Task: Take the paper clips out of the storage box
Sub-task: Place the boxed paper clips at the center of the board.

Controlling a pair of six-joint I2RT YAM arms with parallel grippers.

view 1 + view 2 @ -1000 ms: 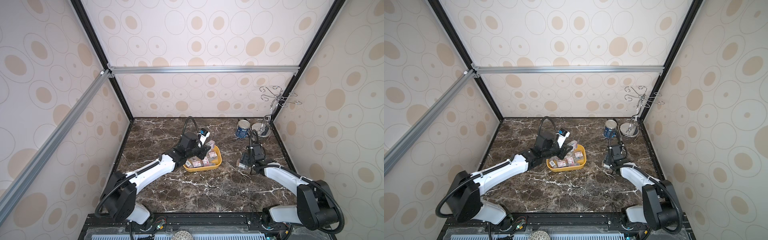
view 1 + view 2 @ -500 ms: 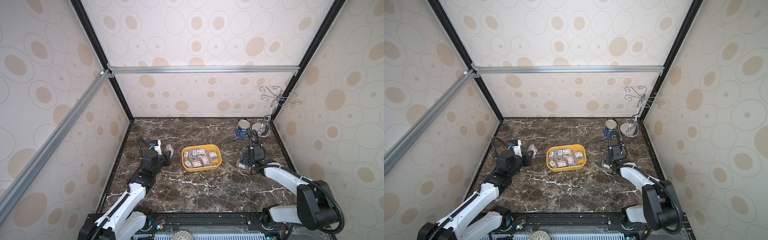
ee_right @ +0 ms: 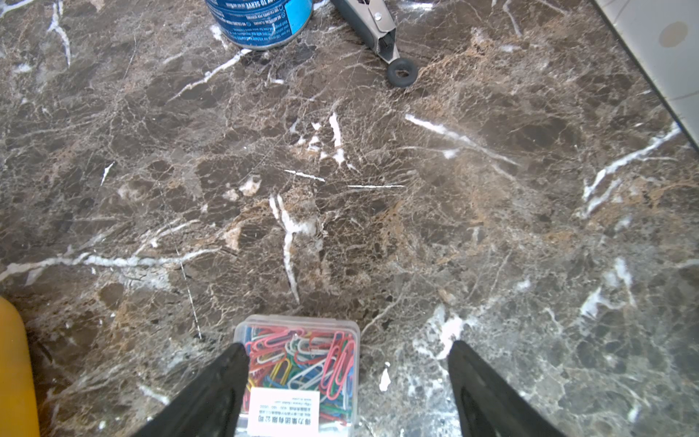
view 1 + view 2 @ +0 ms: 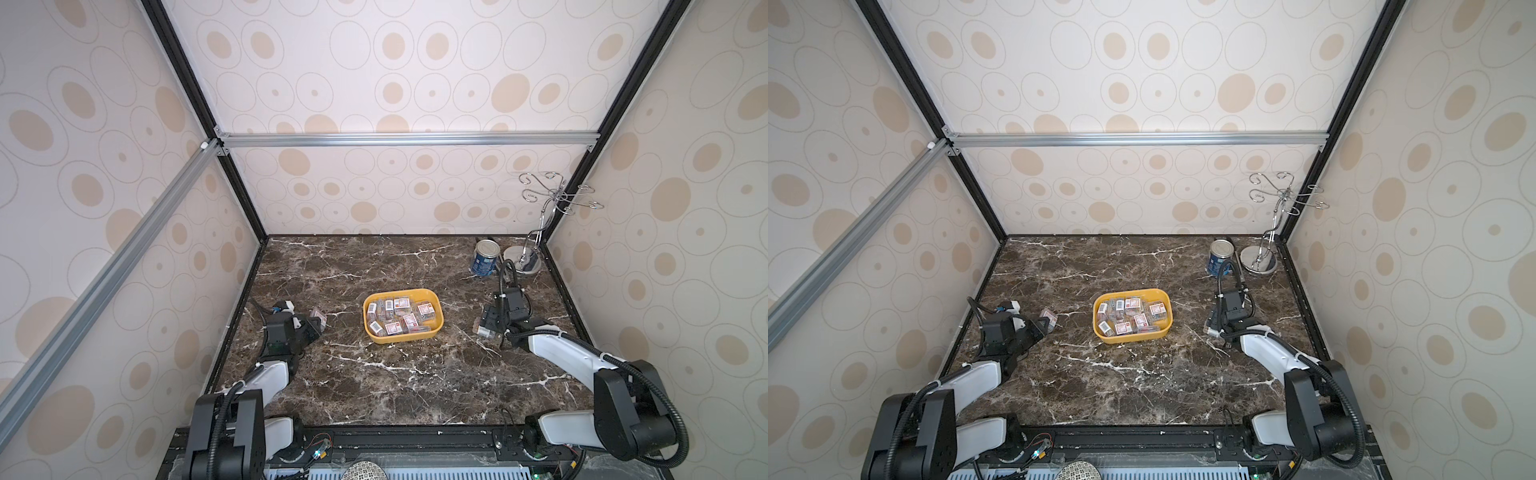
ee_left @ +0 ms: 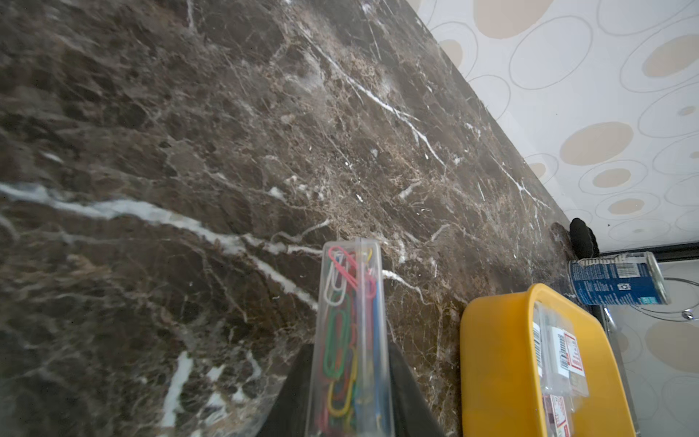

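Left wrist view puts a clear clip box edge-on between the dark fingers of the left end effector, which is clamped across its thin dimension. In a top view this clip box sits well left of the storage box, close to the counter's left edge and low over it. Whether its base touches the counter I cannot tell.

The remaining paper clips lie jumbled in the yellow storage box at mid-counter. To its right, a second clip box lies flat on the counter between the spread jaws of the right end effector. It touches one finger but is not gripped. A tin can and a wire stand occupy the far right corner, clear of both arms.

The step in hand looks like setting down the left arm's box. Because the box is held on edge, it will probably tip when freed. It is best lowered until its bottom edge meets the counter, or tilted toward a broad face, before the jaws open. The end effector should then lift straight up without dragging the box.
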